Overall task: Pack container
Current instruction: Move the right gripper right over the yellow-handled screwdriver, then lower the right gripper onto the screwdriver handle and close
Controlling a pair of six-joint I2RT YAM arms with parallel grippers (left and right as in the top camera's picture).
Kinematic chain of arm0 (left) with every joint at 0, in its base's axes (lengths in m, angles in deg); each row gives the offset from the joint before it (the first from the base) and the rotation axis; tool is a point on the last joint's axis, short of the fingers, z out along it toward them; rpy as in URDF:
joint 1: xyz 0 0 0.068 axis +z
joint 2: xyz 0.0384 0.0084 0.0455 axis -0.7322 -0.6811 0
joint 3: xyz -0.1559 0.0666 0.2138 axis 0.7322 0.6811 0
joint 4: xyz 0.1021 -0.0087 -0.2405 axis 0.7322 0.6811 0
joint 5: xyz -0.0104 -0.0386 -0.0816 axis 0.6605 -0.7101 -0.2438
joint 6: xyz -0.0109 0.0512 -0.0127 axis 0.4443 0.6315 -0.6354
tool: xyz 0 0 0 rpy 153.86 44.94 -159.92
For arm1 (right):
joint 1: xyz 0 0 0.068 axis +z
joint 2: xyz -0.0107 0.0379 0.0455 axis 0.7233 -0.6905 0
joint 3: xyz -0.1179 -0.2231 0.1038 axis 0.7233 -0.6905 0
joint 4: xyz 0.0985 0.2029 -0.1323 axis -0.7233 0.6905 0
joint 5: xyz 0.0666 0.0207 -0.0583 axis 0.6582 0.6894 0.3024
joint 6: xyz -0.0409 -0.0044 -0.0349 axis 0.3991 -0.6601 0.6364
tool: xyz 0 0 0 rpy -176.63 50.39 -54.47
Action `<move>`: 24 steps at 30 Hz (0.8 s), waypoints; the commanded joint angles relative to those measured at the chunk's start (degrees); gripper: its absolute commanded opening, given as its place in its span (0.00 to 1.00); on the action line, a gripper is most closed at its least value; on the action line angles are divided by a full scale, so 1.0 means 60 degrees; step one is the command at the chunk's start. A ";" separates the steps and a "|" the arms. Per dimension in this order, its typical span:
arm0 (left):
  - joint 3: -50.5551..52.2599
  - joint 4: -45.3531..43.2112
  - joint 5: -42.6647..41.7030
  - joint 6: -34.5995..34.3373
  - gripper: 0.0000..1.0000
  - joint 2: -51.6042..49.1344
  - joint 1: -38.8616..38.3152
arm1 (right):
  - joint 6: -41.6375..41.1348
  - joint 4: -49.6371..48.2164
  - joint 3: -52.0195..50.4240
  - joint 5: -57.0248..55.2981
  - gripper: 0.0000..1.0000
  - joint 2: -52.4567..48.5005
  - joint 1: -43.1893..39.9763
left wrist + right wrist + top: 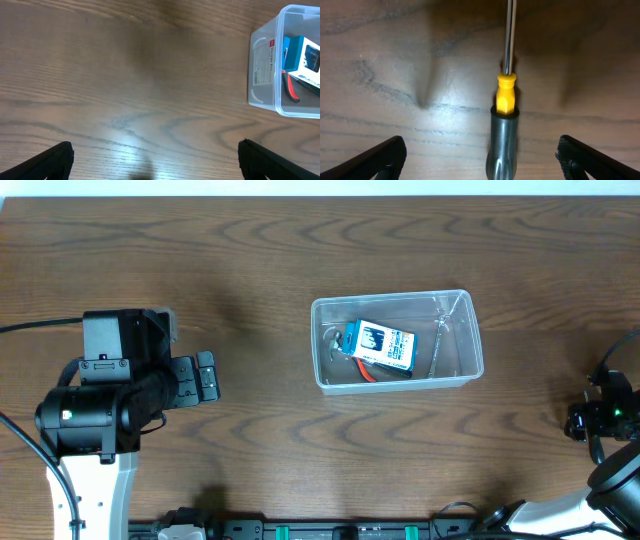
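Observation:
The clear plastic container (476,340) stands right of the table's centre. It holds a small blue box (382,346), red-handled pliers (290,86) and a thin metal tool (440,340). Its left end shows in the left wrist view (262,65). My left gripper (205,376) is open and empty over bare wood (155,160), well left of the container. My right gripper (600,415) is at the far right edge, open (480,157). A screwdriver (505,95) with a grey handle, yellow collar and steel shaft lies on the table between its fingers, touching neither.
The wooden table (250,260) surrounds the container on all sides. Cables and arm mounts (350,530) run along the front edge. The right arm's base (620,480) sits at the front right corner.

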 commanded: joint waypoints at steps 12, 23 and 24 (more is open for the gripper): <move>-0.0127 0.0000 0.0149 -0.0084 0.98 0.0025 0.0047 | 0.0251 -0.0342 -0.0026 0.0233 0.99 -0.0554 -0.0069; -0.0127 0.0000 0.0149 -0.0084 0.98 0.0025 0.0047 | 0.0372 -0.0648 -0.0026 0.0124 0.99 -0.0703 -0.0073; -0.0127 0.0000 0.0149 -0.0087 0.98 0.0025 0.0047 | 0.0430 -0.0648 -0.0026 0.0120 0.99 -0.0703 -0.0073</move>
